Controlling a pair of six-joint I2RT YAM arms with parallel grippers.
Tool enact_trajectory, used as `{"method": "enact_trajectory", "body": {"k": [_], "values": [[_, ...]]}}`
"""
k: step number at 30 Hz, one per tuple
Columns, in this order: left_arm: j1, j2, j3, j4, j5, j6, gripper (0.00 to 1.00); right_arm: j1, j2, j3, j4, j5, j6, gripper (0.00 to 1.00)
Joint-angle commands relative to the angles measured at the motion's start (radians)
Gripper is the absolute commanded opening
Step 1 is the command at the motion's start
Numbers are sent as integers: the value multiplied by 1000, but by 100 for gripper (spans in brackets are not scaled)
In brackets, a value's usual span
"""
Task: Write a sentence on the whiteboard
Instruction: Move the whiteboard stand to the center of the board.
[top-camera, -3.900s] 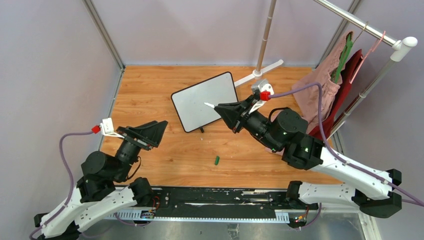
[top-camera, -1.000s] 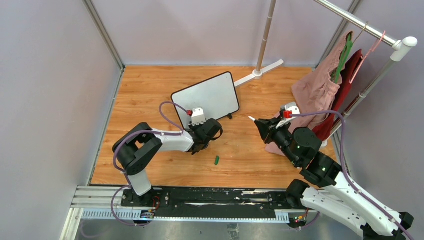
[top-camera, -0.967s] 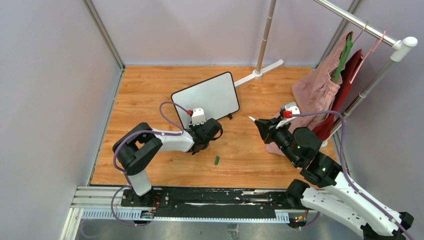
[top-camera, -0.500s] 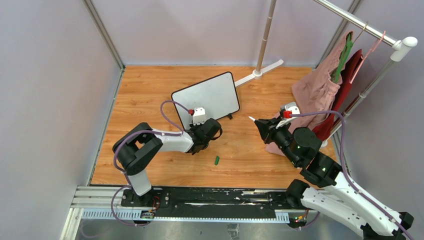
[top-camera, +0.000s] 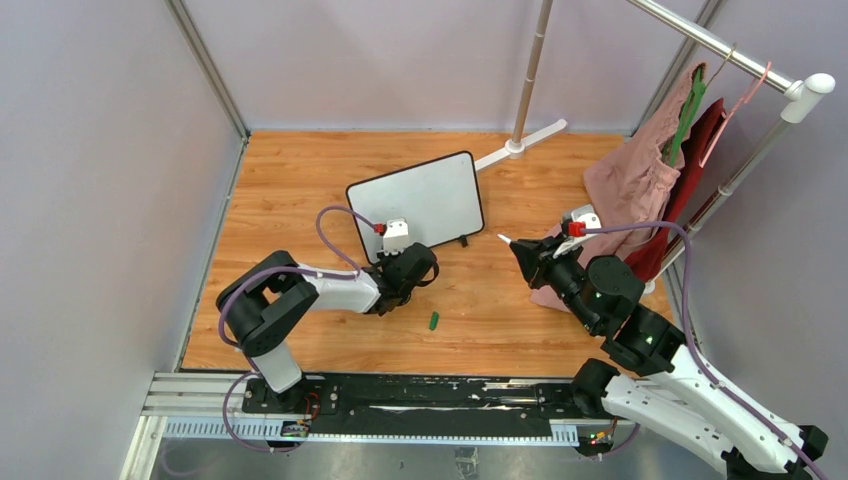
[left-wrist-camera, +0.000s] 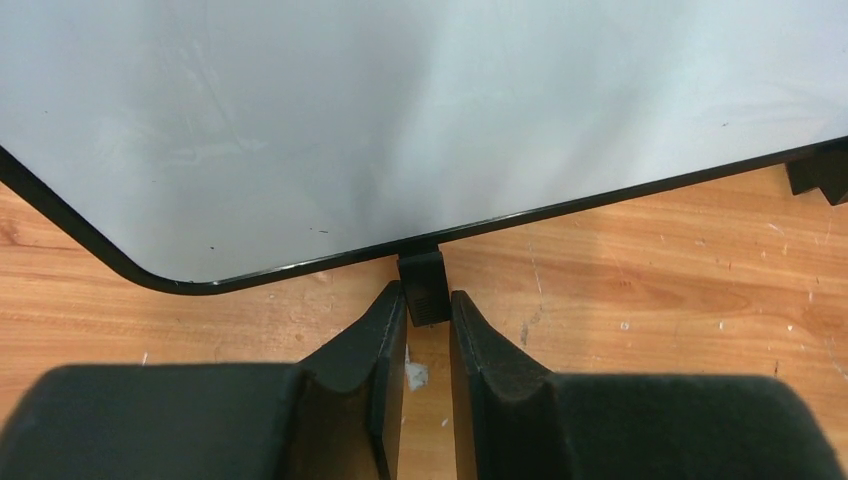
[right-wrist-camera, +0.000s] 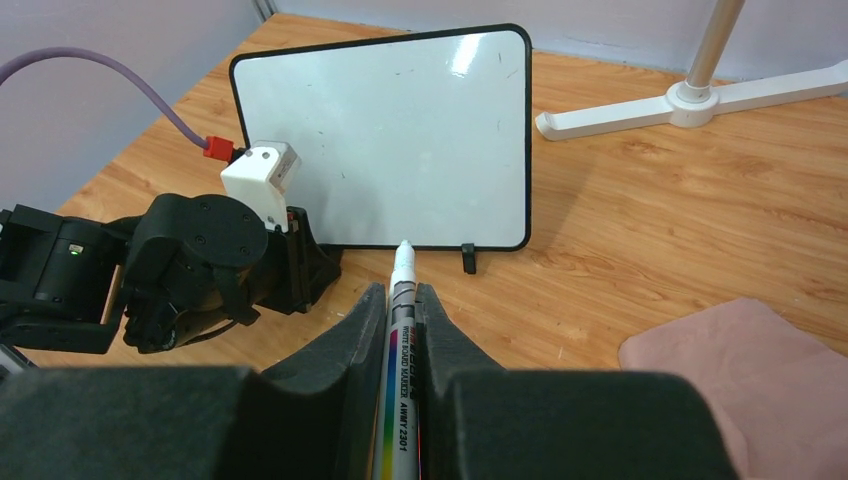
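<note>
Since half a second ago the whiteboard has turned slightly, its right end now lower in the top view, and the left arm has drawn toward the bottom of the frame with it. The board lies on the table just above the centre of that view, and its face is blank, with no writing yet.

The left end effector is pinched on the small black foot under the board's near edge. The right end effector is pressed together on a marker. The marker's tip points at the board's lower edge, close to the other foot but not touching anything. A green cap lies apart, below the centre of the top view.

The step in hand looks like squaring the board and bracing it for writing. The grip is narrow, so the left arm should hold firm and stop twisting. The marker should then rise to the board's upper left and touch down lightly. Hard strokes could pivot the board around the pinched foot, so letters are best kept small enough to leave room for a second line.
</note>
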Motion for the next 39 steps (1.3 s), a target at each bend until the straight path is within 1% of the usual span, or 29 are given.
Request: {"method": "enact_trajectory", "body": {"k": [1,6,9,16,25,26,27,28,30,32,34,38,39], "values": [[-18,-32,-47,-1,52,33,0,-10,-11,-10,-8,-3,15,0],[-28,-58,-81,33,86,40,0,-11,-12,-14,-10,-2,21,0],[-45,-49,-69,34,106,40,0,-11,-7,-17,-5,-2,25,0],[-102,-16,-44,32,99,24,0,-11,9,-14,1,-9,32,0],[-120,-73,-100,32,117,14,0,-11,-4,-21,-7,1,30,0],[-121,-78,-102,31,120,13,2,-10,-4,-22,-4,3,30,0],[-124,-89,-104,30,126,12,7,-11,-4,-22,-3,2,32,0],[-124,-101,-106,29,133,13,14,-10,-4,-21,-3,1,32,0],[-123,-134,-113,28,145,15,29,-11,-5,-16,-5,-1,32,0],[-124,-175,-124,25,152,17,42,-11,-6,-8,-10,-3,31,0],[-124,-222,-127,8,159,25,51,-11,-7,1,-17,-6,28,0],[-124,-351,-118,-108,176,49,64,-11,-9,24,-31,-15,17,0],[-124,-400,-112,-158,177,59,66,-11,-9,30,-33,-17,10,0]]}}
